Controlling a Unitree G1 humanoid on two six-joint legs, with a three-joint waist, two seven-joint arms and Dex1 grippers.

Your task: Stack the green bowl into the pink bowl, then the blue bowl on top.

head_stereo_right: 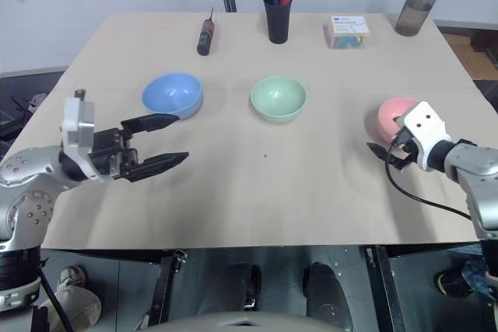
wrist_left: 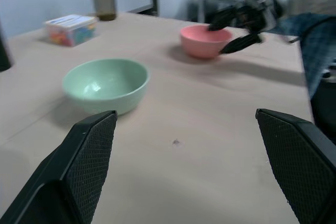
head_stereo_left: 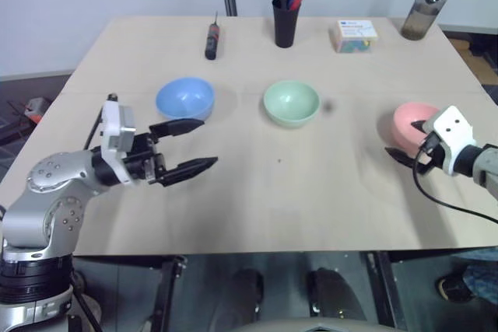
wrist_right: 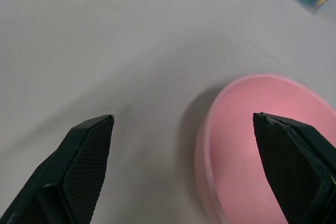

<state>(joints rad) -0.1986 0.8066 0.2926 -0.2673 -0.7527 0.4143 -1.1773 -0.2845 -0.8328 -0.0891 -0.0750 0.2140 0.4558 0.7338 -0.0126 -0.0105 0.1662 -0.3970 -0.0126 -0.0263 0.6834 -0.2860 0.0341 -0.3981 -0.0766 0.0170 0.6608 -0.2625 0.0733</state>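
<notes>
Bowls: three in a row across the middle of the table [head_stereo_left: 257,192], each apart from its neighbours, none nested yet.
Blue bowl [head_stereo_left: 184,98]: at the robot's left end of the row, upright and empty.
Green bowl [head_stereo_left: 291,103]: centre of the row, upright and empty.
Pink bowl [head_stereo_left: 411,124]: right end of the row, upright; it is the base of the stack, but the right gripper is closing on its rim.
Left gripper [head_stereo_left: 189,145]: held level above the table, just in front of the blue bowl, fingers spread wide, empty; it faces the green bowl, seemingly lined up to fetch it.
Right gripper [head_stereo_right: 386,150]: fingers wide apart, empty, close to the pink bowl's near rim, about to grip it.
Back edge: pen cup [head_stereo_left: 285,19], small box [head_stereo_left: 355,35], bottle [head_stereo_left: 429,3], screwdriver [head_stereo_left: 211,39], all well clear of the bowls.
</notes>
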